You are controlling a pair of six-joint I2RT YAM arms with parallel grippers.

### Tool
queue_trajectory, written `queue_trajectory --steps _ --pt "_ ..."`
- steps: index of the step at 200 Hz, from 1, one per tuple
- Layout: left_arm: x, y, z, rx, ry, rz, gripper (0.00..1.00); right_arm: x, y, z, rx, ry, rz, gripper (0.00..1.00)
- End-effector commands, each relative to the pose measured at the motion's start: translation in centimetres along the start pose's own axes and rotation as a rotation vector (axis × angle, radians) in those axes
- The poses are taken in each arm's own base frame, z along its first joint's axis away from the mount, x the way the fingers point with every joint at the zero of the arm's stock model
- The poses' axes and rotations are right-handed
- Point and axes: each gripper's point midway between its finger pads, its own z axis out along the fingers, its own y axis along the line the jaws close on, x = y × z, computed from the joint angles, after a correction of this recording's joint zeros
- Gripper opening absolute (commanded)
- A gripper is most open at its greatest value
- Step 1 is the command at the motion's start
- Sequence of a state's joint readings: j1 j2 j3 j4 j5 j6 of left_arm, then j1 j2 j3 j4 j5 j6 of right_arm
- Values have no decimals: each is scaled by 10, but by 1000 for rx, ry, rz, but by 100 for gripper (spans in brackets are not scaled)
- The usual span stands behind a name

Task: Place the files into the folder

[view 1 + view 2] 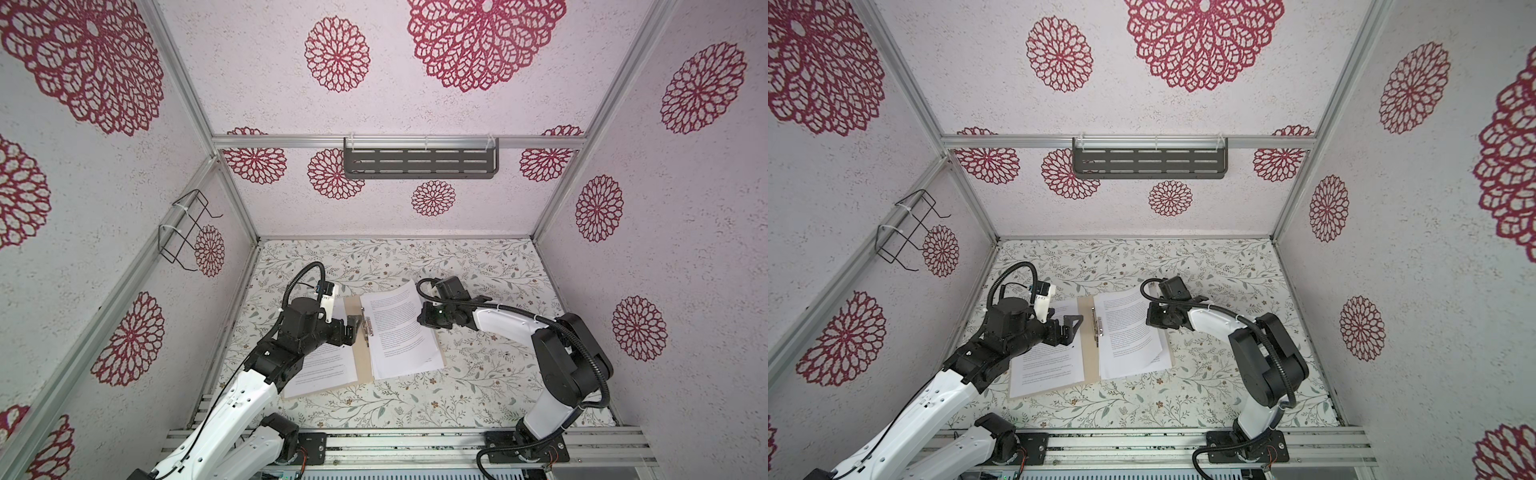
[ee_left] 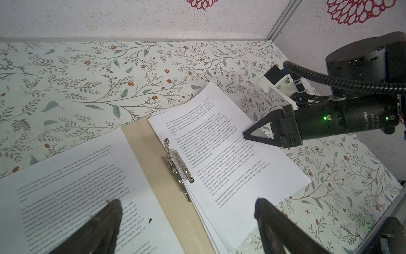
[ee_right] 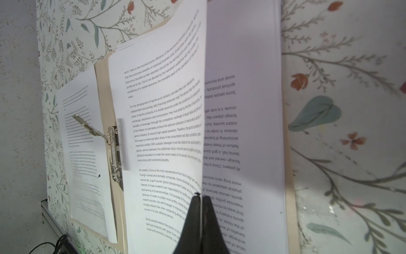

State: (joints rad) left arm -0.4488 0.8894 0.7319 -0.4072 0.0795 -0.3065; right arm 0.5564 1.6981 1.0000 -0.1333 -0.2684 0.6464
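Your files lie stacked on the open folder, on the half beneath your right tool. That tool is pinched tight on the lifted edge of the top sheet. A lone sheet lies below your left tool, which is spread wide, holding nothing, above the tabletop.

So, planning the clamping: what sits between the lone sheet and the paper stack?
A bare strip of the folder and its metal fastener, clearest in the left wrist view.
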Motion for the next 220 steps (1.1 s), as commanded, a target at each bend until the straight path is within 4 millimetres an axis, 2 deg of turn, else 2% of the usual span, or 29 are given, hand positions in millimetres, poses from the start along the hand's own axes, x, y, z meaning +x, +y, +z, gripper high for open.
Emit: queue_trajectory --steps 1,150,220 --pt "-6 -3 1 18 -3 -8 97 -8 7 -8 -19 -55 33 0" --pt "-4 -5 5 32 17 -14 97 3 10 0 -25 -21 27 0" --pt "-1 -4 8 25 31 -18 97 2 0 -6 50 -26 -14 42"
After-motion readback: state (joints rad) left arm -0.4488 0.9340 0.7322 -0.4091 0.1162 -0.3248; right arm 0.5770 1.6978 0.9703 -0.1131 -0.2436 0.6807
